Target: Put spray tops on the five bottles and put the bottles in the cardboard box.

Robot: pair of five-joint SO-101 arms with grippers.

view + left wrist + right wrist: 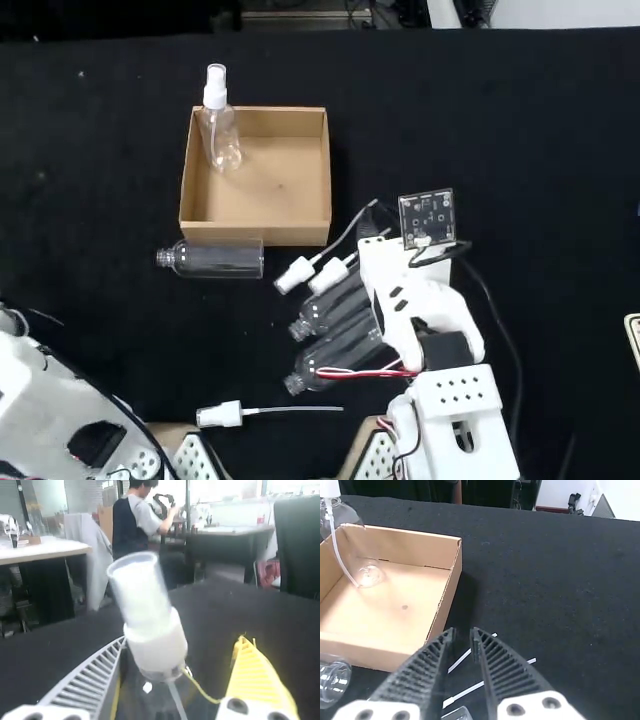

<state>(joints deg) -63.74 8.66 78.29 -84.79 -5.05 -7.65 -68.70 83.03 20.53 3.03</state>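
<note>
**One bottle boxed, one in your left gripper, three lying bare**

Your left gripper [182, 641] holds the held bottle [150, 697] upright. Its clear shoulders fill the gap between the white ridged finger [85, 685] and the yellow one, so the fingers stand wide around it. The fitted spray top [150, 625] sits on its neck, tilted a little, with its tube running down inside the clear body.

Your right gripper [463, 634] hangs low over the table [520, 150], just off the front right corner of the cardboard box [255, 232]. Its black ridged fingers are only a narrow slit apart and hold nothing. In the high view your right arm [430, 320] lies across two topless bottles on their sides, the inner bottle [335, 312] and the outer bottle [330, 358]. They lie side by side with their necks pointing away from the arm.

The first loose spray top [293, 276] and the second loose spray top [330, 272] lie close together between those bottles and the box's corner, tubes angled toward the arm.

The capped bottle [220, 140] stands in the box's back left corner. The front bottle [215, 258], without a top, lies on its side just outside the front wall, neck pointing left in the high view. The far spray top [222, 413] lies well apart near the table's front edge, its long tube stretched to the right
</note>
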